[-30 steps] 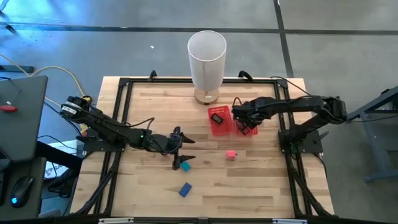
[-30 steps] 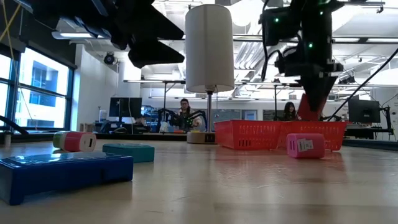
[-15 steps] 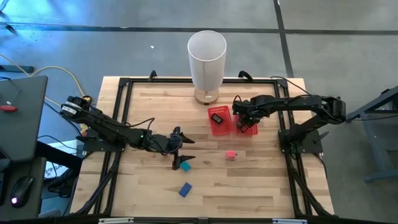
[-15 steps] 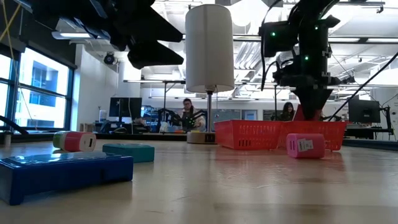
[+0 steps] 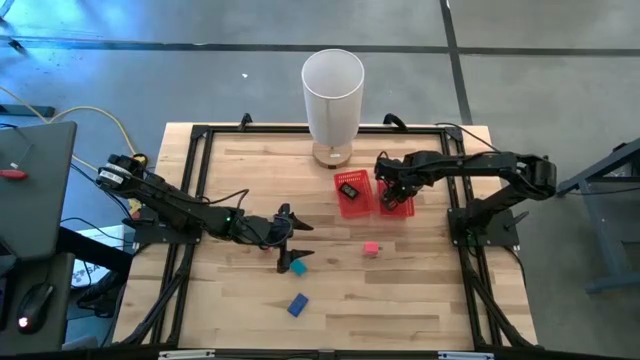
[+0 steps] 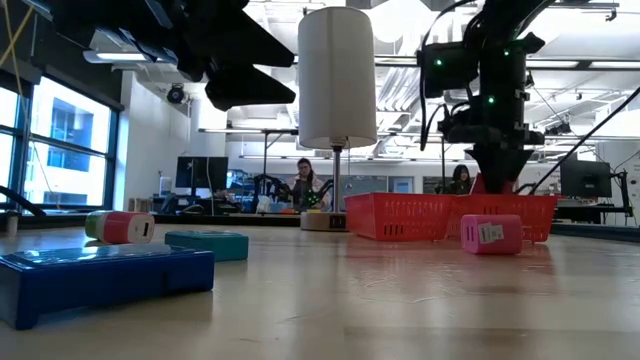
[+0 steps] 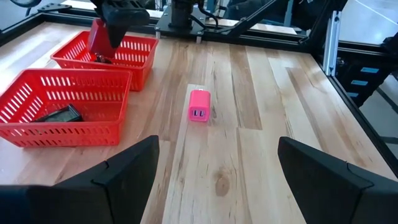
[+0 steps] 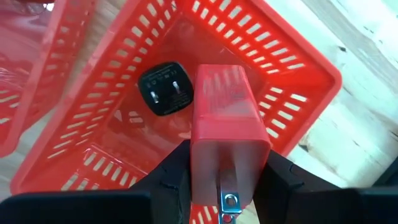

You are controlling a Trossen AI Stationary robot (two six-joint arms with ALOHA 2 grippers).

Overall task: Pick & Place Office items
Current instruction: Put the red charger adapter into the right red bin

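Clamped between my right gripper's [image 8: 227,180] fingers is a red block [image 8: 226,124], over the tray [image 8: 298,62] holding a black plug [image 8: 166,92]. My left gripper's [image 7: 214,180] fingers are apart, facing a pink charger [image 7: 199,106] beside that tray.

Even, bright indoor light falls on the wooden table [image 5: 400,290], with only soft, short shadows beside the white cylinder [image 5: 332,90]. In the table-level view, ceiling lights behind the cylinder glare, turning the arms into dark silhouettes. The nearest blue piece [image 6: 100,280] is blurred, out of focus.
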